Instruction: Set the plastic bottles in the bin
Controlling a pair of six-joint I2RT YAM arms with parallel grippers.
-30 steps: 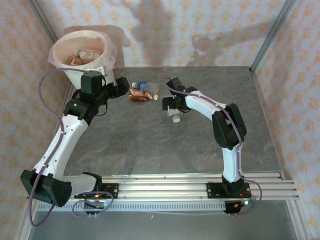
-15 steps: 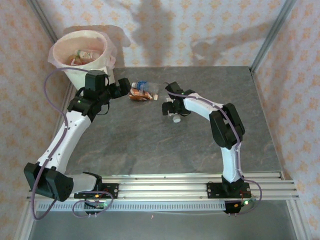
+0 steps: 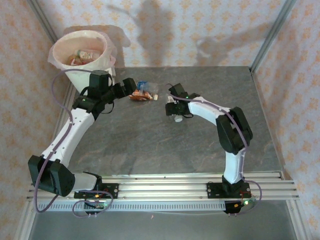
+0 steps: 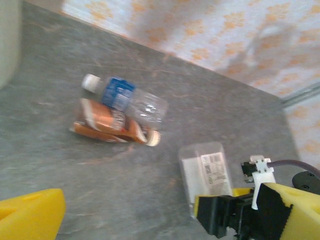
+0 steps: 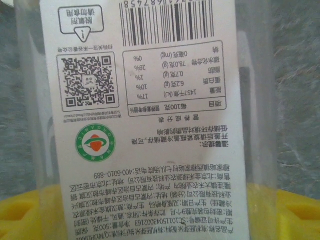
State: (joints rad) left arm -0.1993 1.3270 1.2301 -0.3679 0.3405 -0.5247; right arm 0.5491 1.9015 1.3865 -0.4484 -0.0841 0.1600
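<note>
Top external — left end effector (image 3: 131, 86) open, empty, near bin (image 3: 82, 76) | right end effector (image 3: 174, 108) astride white-label bottle (image 4: 207, 167) — grip unclear

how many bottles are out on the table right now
3. A blue-label bottle and an orange-label bottle lie touching, near the bin; a white-label bottle sits between the right gripper's jaws. The arms may hide others.

You were in a lab cell: arms (image 3: 231, 131) bolted to an aluminium rail (image 3: 165, 183), grey table (image 3: 150, 142), papered walls (image 3: 200, 30), metal frame (image 3: 268, 35).
</note>
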